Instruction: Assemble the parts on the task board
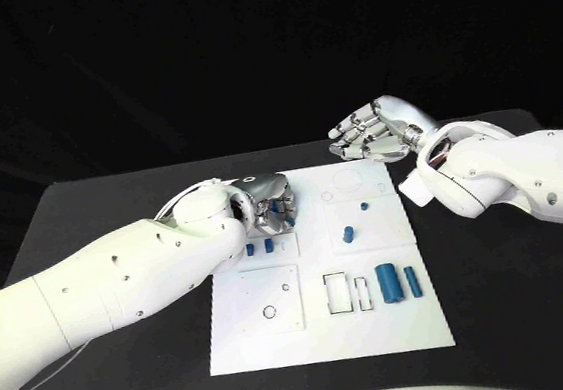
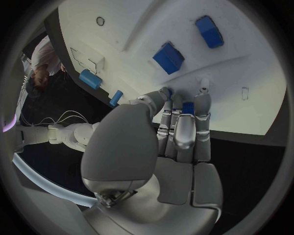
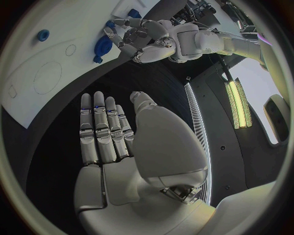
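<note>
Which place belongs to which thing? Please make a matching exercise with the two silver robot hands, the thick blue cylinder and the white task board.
Things:
1. left silver hand
2. right silver hand
3. thick blue cylinder
4. white task board

Places:
A. flat on the black table
B. lying on the board's near right part
C. over the board's far left part
D. beside the board's far right corner, fingers apart, empty

Pairs: 1-C; 2-D; 3-B; 4-A
</note>
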`<action>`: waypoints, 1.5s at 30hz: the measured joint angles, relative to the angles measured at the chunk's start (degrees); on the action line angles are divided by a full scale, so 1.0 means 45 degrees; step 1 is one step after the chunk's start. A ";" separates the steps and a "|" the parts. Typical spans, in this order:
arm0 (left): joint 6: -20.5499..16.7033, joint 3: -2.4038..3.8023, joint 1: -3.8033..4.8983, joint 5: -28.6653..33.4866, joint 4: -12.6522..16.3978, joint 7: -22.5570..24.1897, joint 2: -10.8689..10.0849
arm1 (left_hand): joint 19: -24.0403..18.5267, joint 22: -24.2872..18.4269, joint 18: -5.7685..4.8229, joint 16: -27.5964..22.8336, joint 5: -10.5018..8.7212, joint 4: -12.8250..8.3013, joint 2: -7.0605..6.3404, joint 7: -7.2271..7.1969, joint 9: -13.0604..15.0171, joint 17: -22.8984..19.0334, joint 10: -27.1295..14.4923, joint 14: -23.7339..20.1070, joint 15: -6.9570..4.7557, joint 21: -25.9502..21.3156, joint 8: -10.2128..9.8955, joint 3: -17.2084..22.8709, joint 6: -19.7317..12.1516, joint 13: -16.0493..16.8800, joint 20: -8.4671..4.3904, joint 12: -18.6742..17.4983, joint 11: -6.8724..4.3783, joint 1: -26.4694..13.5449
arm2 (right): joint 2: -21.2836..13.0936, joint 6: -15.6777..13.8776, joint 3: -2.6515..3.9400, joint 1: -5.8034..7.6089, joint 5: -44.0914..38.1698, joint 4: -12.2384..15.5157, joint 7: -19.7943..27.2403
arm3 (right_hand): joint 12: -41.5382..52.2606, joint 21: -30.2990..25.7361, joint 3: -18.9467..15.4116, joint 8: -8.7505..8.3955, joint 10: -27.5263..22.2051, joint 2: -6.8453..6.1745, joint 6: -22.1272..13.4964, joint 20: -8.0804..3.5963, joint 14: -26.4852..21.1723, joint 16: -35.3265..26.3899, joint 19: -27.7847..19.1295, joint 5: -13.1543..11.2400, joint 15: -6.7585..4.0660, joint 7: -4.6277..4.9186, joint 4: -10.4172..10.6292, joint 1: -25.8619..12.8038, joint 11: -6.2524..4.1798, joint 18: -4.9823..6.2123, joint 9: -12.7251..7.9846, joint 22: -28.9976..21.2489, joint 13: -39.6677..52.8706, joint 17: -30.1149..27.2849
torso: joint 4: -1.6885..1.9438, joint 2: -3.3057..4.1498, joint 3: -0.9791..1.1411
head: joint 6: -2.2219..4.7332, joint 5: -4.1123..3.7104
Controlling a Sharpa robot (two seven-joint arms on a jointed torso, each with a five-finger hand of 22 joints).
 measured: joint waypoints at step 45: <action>-0.0523 0.0676 -0.0002 0.0984 0.1715 -0.0017 -0.2010 | 0.0317 0.0485 0.0000 0.0225 -0.0003 -0.0411 0.0128 0.0065 -0.0195 -0.0082 0.0867 0.0206 -0.0114 0.0348 -0.0474 0.0333 0.0698 -0.0126 -0.0046 -0.1105 -0.0056 0.0029 | 0.0005 0.0019 0.0000 -0.0022 0.0004 -0.0158 0.0020 | 0.0000 0.0000 -0.0002 0.0000 0.0000 0.0000 0.0000 -0.0001 0.0000 0.0000 -0.0001 0.0000 0.0000 0.0000 0.0002 0.0000 0.0000 -0.0001 0.0000 0.0003 0.0000 0.0002 | 0.0028 -0.0018 -0.0016 | 0.0105 0.0043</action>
